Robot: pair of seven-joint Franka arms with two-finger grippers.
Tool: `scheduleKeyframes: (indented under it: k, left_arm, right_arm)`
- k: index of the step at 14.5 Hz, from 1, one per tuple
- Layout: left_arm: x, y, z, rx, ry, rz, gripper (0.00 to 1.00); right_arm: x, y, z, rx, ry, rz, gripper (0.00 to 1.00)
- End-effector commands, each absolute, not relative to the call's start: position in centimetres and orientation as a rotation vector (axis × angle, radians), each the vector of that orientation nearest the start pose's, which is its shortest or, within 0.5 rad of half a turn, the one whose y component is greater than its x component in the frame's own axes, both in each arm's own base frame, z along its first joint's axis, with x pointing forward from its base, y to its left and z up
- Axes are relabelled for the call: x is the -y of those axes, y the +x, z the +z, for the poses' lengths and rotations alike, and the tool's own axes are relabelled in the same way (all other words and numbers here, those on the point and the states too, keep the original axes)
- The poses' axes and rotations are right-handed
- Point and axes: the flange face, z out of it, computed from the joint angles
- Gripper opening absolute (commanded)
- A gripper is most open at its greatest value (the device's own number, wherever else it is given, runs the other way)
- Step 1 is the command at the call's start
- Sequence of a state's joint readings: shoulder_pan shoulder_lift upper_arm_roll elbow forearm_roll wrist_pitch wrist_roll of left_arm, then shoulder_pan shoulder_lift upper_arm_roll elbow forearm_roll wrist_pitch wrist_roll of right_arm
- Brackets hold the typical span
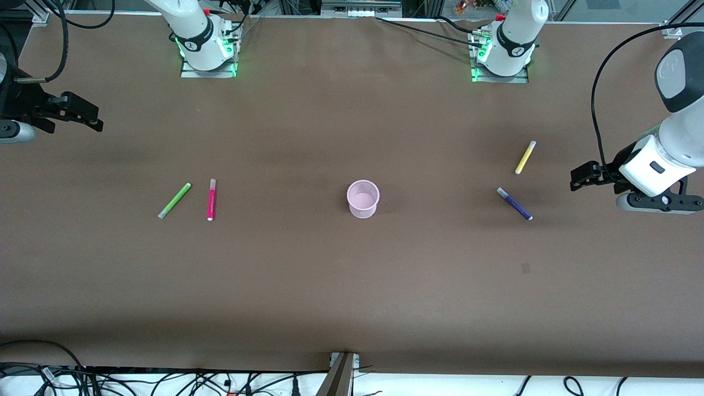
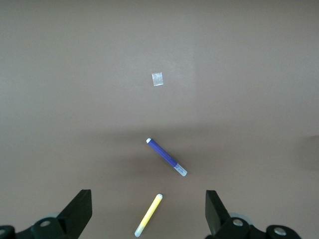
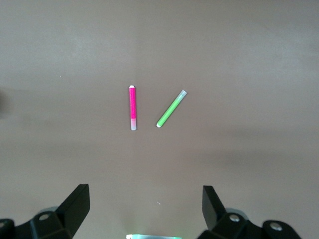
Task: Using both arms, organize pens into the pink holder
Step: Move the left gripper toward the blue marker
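Both arms parked high at the bench ends, neither holding anything.

Left gripper: up in the air over the left arm's end of the bench, fingers spread wide apart, nothing between them. Its wrist view looks down on the yellow pen and purple pen, both flat on the bench, apart from each other and untouched. Yellow pen lies farther from the front camera than the purple pen. Small pale square patch on the bench surface near the purple pen, nearer the front camera.

Right gripper: in the air over the right arm's end of the bench, fingers also wide apart, empty. Its wrist view shows the magenta pen and green pen lying side by side with a gap. Green pen is tilted, magenta pen nearly straight.

Pink holder: upright mid-bench, between the two pen pairs, well apart from both grippers. No pen visible in it; all four pens lie on the bench.
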State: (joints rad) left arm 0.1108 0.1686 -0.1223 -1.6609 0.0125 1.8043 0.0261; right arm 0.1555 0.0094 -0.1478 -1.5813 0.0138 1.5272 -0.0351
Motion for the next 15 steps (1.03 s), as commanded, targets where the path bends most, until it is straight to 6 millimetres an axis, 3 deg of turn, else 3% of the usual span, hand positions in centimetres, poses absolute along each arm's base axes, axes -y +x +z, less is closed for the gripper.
scheduleKeyframes:
  k: [1, 5, 9, 15]
  left_arm:
    - [0.3, 60.5, 50.6, -0.067, -3.15, 0.03, 1.0]
    - [0.3, 60.6, 50.5, -0.038, -3.15, 0.032, 1.0]
    - [-0.1, 61.0, 48.9, 0.008, -3.154, 0.073, 1.0]
    - [-0.1, 62.6, 44.1, 0.501, -3.122, 0.114, 1.0]
  right_arm:
    - [-1.7, 54.3, 62.3, 0.118, -3.12, 0.108, 1.0]
    - [-1.8, 54.0, 62.3, 0.121, -3.116, 0.124, 1.0]
    - [-1.6, 54.0, 62.2, 0.114, -3.114, 0.139, 1.0]
    - [-1.6, 54.0, 62.2, 0.112, -3.114, 0.136, 1.0]
